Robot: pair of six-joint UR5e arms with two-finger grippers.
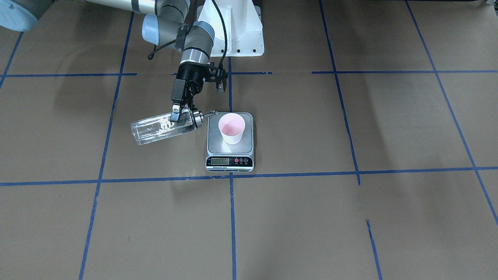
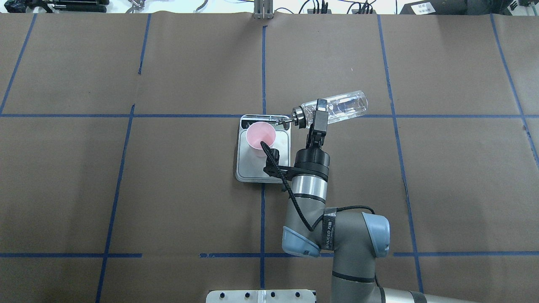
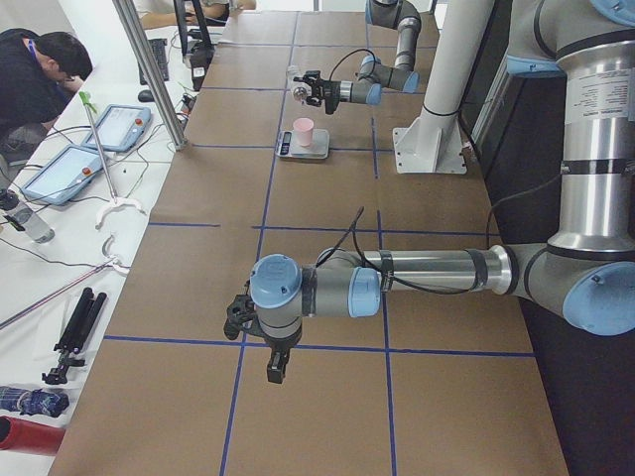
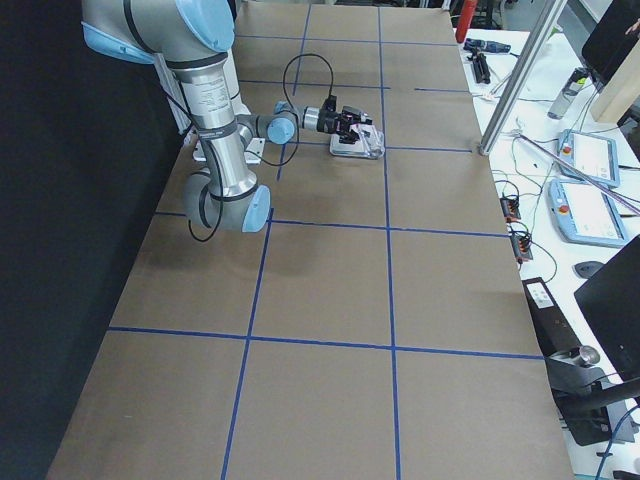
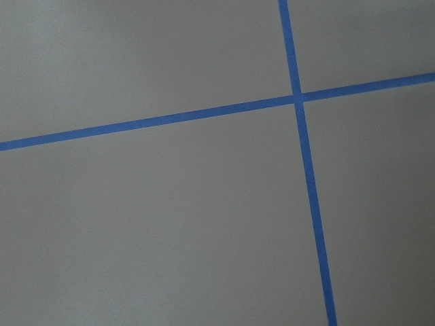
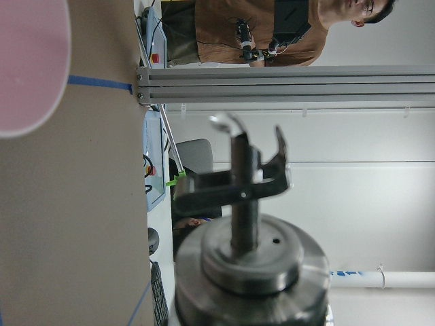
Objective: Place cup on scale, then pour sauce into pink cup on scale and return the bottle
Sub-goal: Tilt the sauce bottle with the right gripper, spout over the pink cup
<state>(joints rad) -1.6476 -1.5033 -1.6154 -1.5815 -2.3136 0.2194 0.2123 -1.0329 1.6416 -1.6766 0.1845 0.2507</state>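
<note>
A long table (image 2: 168, 189) covered in brown paper, gridded with blue tape (image 2: 263, 63), fills the room; operators' desks with tablets (image 3: 124, 124) run along its far side. The scale (image 1: 230, 155) sits mid-table with the pink cup (image 1: 232, 128) upright on its platform. Just beside the scale, the right gripper (image 1: 179, 112) pinches the glass bottle (image 1: 161, 130), tipped nearly level, spout at the cup's rim. The left gripper (image 3: 276, 369) hangs well away from the scale; I cannot tell how its fingers stand.

Arm (image 2: 307, 198): silver-grey tubes, pale blue joint caps.
Gripper (image 1: 179, 111): black.
Cable (image 2: 290, 189): black, beside wrist.
Wrist marking: lettering, possibly unreadable.
</note>
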